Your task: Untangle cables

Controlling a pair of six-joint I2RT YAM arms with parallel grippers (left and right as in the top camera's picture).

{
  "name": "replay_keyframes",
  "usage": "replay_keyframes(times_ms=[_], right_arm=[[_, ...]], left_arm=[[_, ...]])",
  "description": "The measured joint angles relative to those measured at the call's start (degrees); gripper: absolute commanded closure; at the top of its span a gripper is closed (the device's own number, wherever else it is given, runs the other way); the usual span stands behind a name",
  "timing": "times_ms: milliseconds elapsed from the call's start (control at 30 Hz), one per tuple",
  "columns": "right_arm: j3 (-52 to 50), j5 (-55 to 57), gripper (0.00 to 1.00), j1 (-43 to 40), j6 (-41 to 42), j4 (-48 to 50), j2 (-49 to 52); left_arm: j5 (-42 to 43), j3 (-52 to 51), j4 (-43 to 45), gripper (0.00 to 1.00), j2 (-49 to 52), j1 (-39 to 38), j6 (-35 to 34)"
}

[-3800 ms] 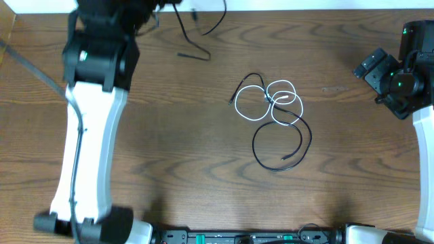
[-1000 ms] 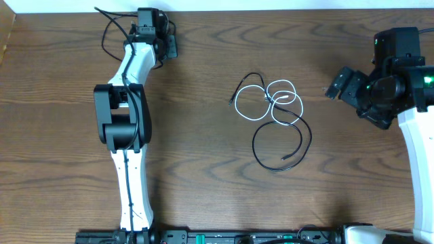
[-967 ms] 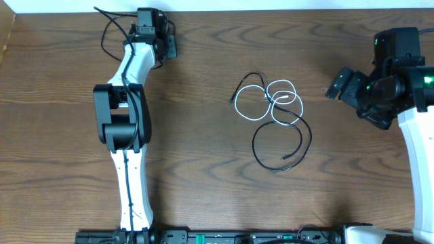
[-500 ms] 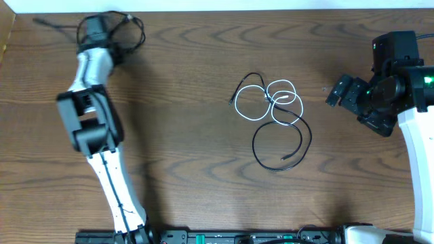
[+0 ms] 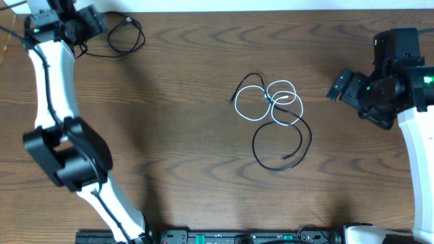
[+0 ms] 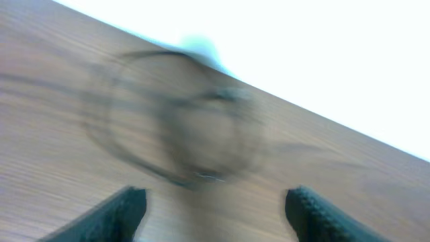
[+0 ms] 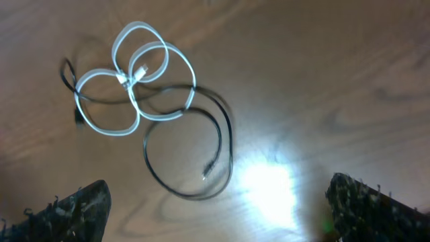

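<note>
Left arm (image 5: 51, 74) reaches far corner; right arm (image 5: 412, 135) faces cables (image 5: 270, 99); both jaws wide.

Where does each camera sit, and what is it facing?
Overhead: above the table, looking down on the tangle; left arm, right arm show.
Left wrist: behind the open left claw, facing a blurred black loop near the table edge.
Right wrist: behind the open right claw, facing the tangle.
Shared: overhead and right wrist both show the tangle.
</note>
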Motion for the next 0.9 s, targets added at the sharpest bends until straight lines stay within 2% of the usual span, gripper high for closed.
replay_keyframes(times_ms=[33, 167, 300, 400, 467, 500, 733, 900], right_arm=[[0.0, 0.15, 0.01, -0.02, -0.02, 0.52, 0.0], [-0.02, 0.33, 0.01, -1.55, -0.17, 1.57, 0.0], [-0.02, 0.76, 0.01, -4.7, -0.2, 1.27, 0.0], [-0.02, 1.6, 0.01, -6.97, -0.22, 1.09, 0.0], [-0.02, 1.99, 0.01, -7.91, -0.22, 1.09, 0.0], [-0.02, 2.08, 0.01, -8.39, -0.22, 1.14, 0.0], [-0.02, 2.49, 0.01, -9.81, -0.2, 0.39, 0.0], [-0.02, 1.4, 0.01, -9.81, -0.22, -0.39, 0.0]], left_arm=[[4.79, 0.2, -1.92, 0.17, -1.84, -0.55, -1.05], [20.17, 1.05, -11.67, 0.16, -4.26, -4.04, -3.65], [24.33, 0.76, -24.65, 0.16, -2.08, -10.86, -4.74], [21.55, 0.28, -31.19, 0.14, -0.13, -17.97, -5.4], [17.55, -0.39, -32.44, 0.04, 0.39, -23.23, -7.23], [15.54, -0.74, -32.68, 0.04, 0.44, -25.79, -8.44], [0.11, -3.13, -29.64, 0.04, 0.44, -41.11, -20.46], [-7.87, -6.38, -23.02, 0.04, 0.44, -47.23, -29.18]])
